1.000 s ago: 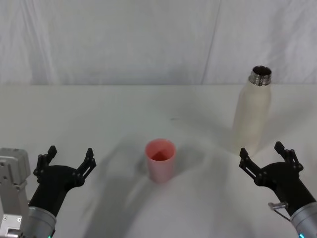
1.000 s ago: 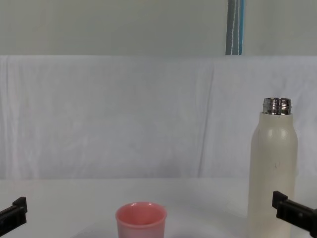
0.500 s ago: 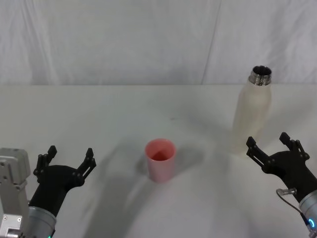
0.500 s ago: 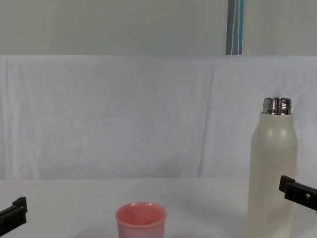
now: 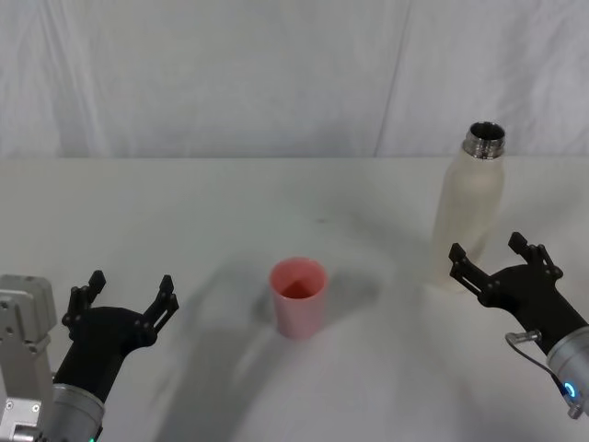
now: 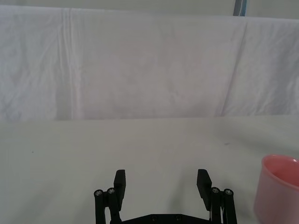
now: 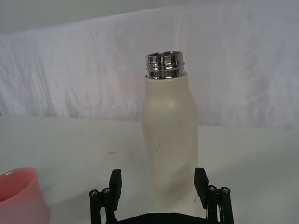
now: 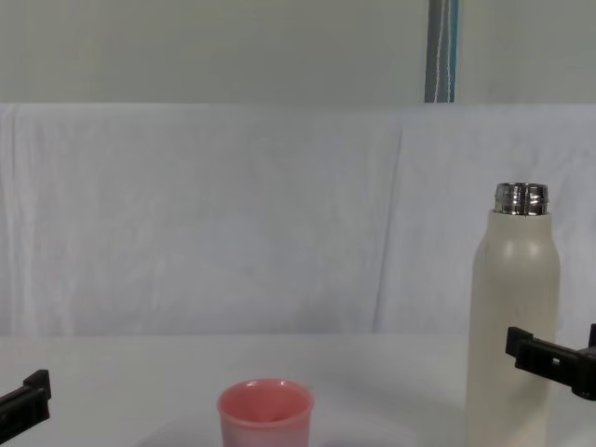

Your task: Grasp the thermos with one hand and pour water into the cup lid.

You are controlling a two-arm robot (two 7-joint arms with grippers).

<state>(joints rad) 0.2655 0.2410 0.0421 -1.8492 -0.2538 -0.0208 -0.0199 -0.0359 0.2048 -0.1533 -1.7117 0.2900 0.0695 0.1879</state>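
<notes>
**Right gripper spread wide at the thermos**

The right gripper [image 5: 495,257] hovers with fingers apart just in front of the upright thermos [image 5: 469,210], gripping nothing. The pink cup lid [image 5: 297,296] stands mid-table, well apart. The left gripper [image 5: 127,292] waits open, near left.

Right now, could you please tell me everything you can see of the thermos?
The thermos is a tall cream-white bottle with a matte body, rounded shoulders and a shiny threaded steel neck, uncapped, its mouth open. A few faint specks mark its side. It stands upright on the white table, to the right of and farther back than the cup lid. The right gripper is open just in front of its lower body, fingers to either side, not yet closed on it.
</notes>
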